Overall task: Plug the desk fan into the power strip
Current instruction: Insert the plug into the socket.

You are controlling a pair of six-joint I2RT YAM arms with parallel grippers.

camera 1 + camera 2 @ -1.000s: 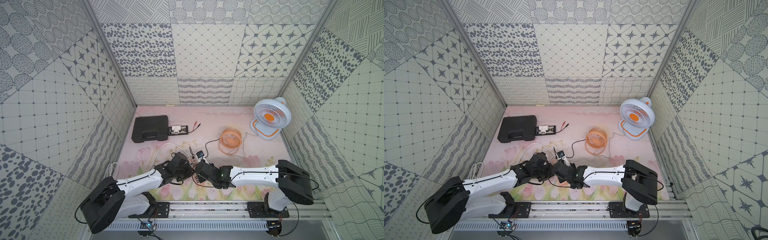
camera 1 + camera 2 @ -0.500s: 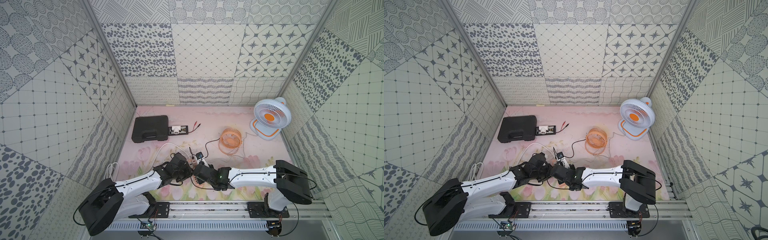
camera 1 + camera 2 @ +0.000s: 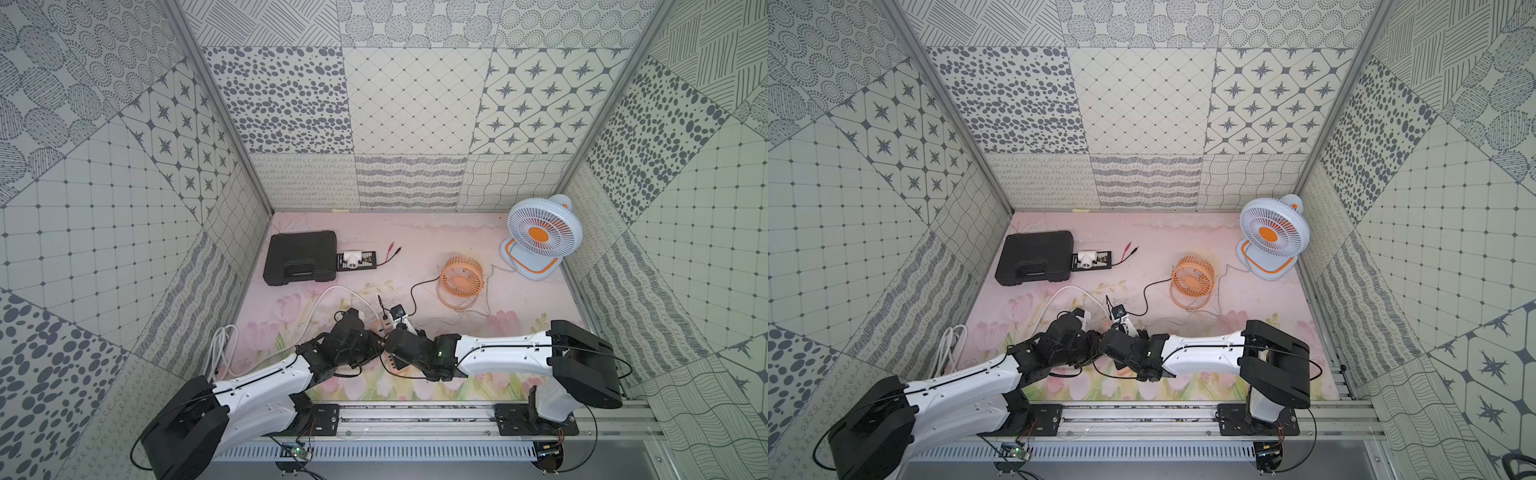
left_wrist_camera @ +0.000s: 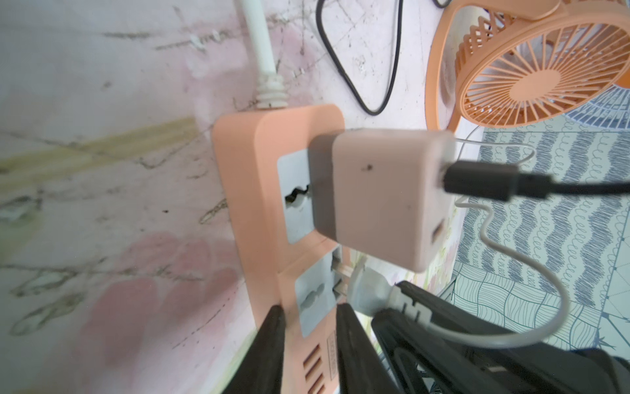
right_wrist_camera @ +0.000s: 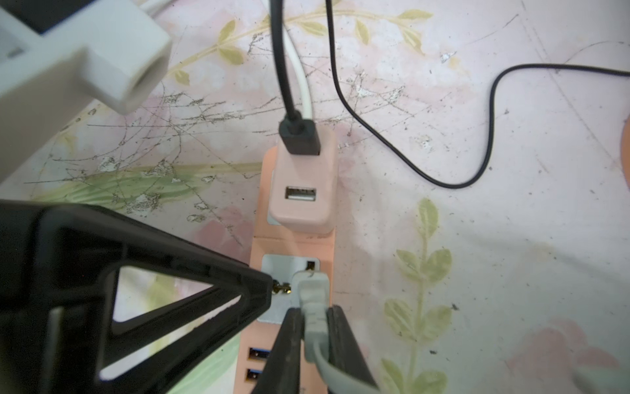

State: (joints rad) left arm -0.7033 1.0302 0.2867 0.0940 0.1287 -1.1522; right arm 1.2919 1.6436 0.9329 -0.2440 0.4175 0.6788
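Near socket of power strip (image 4: 249, 170) is crowded: my left end effector (image 4: 308, 310) straddles the strip, my right end effector (image 5: 313, 314) pinches the grey plug (image 5: 310, 283) there, pink charger (image 4: 381, 194) just beside. Desk (image 3: 436, 237) toward orange fan (image 3: 461, 280) open, only a black cable (image 5: 491, 112) and a thin pale grey cord crossing.

A robot lab booth: patterned panel walls (image 3: 415, 124) boxed a floral mat (image 3: 436, 245) (scuffed), mounting rail (image 3: 415, 420) at six o'clock.
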